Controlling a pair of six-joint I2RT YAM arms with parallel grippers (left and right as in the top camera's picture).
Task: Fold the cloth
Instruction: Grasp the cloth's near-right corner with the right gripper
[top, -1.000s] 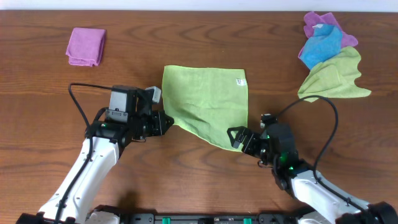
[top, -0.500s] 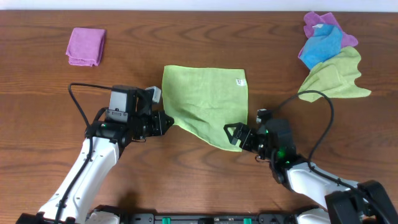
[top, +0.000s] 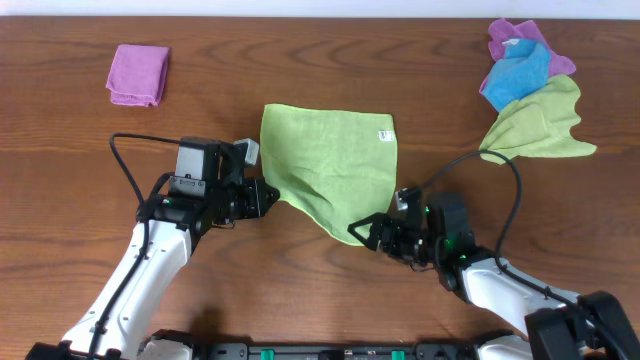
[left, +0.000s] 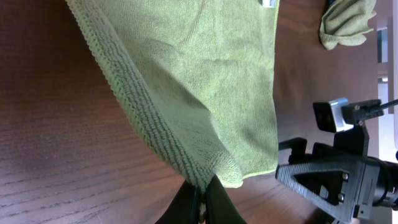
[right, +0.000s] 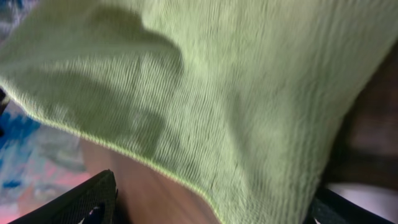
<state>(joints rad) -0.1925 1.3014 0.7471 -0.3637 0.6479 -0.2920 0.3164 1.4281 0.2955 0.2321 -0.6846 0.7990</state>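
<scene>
Green cloth (top: 330, 165) edge pinched by left jaws; wooden table (top: 300, 275) surrounds.

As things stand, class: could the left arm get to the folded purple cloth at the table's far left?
Probably not yet. Only table surface lies before the folded purple cloth, but the left gripper is shut on the green cloth's corner and would drag it along.

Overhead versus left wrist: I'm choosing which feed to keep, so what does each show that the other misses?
Only overhead: the pink cloth and the left arm. Only left wrist: the left claw close up, shut on the edge of the green cloth. Both: the green cloth, and the right claw at its other near corner.
</scene>
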